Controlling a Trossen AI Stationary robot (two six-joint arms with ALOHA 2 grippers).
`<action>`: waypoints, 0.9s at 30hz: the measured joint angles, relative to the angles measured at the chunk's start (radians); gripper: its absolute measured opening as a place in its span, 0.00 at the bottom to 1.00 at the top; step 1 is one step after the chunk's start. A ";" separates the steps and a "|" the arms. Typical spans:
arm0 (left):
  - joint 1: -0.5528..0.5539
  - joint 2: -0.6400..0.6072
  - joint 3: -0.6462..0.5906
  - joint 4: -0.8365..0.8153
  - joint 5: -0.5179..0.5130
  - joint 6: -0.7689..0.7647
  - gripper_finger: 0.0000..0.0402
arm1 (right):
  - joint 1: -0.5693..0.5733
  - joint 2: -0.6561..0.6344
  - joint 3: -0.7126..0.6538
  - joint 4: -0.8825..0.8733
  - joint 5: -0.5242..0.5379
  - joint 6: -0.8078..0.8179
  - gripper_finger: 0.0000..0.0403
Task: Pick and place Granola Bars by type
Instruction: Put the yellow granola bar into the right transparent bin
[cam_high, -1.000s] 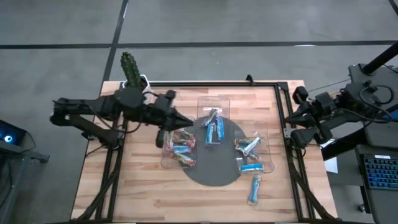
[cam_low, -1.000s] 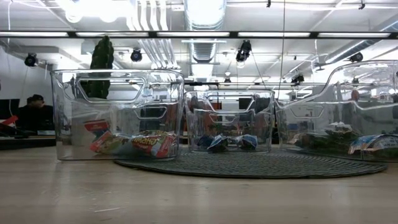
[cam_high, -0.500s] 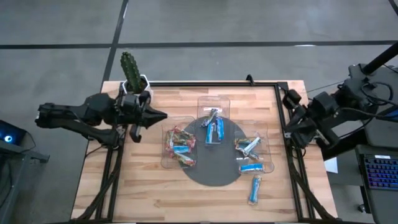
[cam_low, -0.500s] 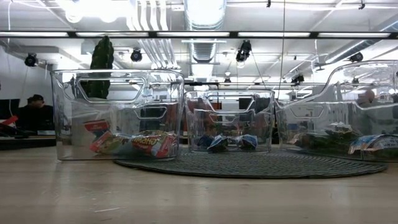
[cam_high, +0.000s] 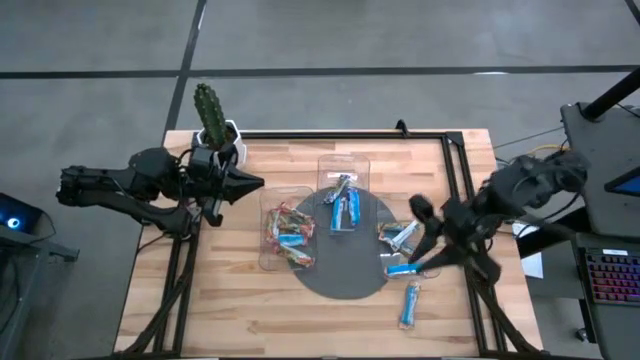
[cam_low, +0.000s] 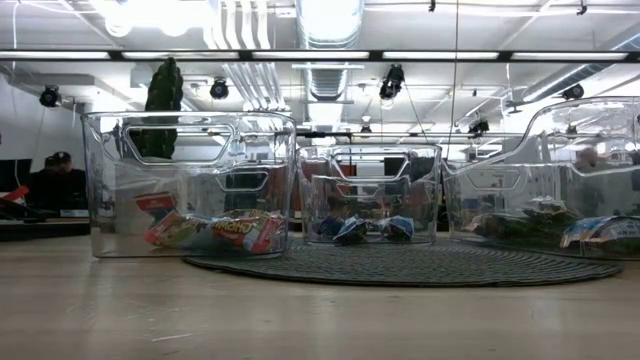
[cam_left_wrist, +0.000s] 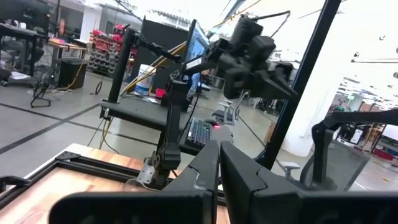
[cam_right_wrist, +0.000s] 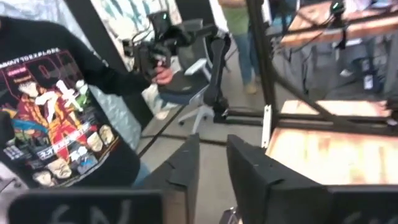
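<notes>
Three clear trays (cam_high: 286, 238) crowd the round mat (cam_high: 340, 282); bare wood (cam_high: 200, 300) lies open in front.

Our left arm lies level over the worktop's left edge, its end effector (cam_high: 258, 182) shut, fingers pressed together. Our right arm reaches in from the right edge, its end effector (cam_high: 418, 208) pointing inward, fingers (cam_right_wrist: 186, 163) slightly parted.

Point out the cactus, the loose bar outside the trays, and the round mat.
cactus (cam_high: 207, 106), high view, green stem.
loose bar (cam_high: 409, 304), high view, wrapper middle.
round mat (cam_high: 345, 282), high view, bare near edge.
</notes>
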 joint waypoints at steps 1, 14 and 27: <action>0.000 0.000 0.000 0.000 0.000 0.000 0.00 | 0.009 0.021 0.014 -0.003 0.000 0.002 0.20; 0.000 0.008 -0.008 -0.010 0.000 -0.002 0.00 | 0.106 0.319 0.331 -0.617 -0.039 0.027 0.47; 0.000 0.027 -0.013 -0.037 0.000 -0.030 0.00 | 0.216 0.566 0.445 -1.012 -0.102 -0.081 0.51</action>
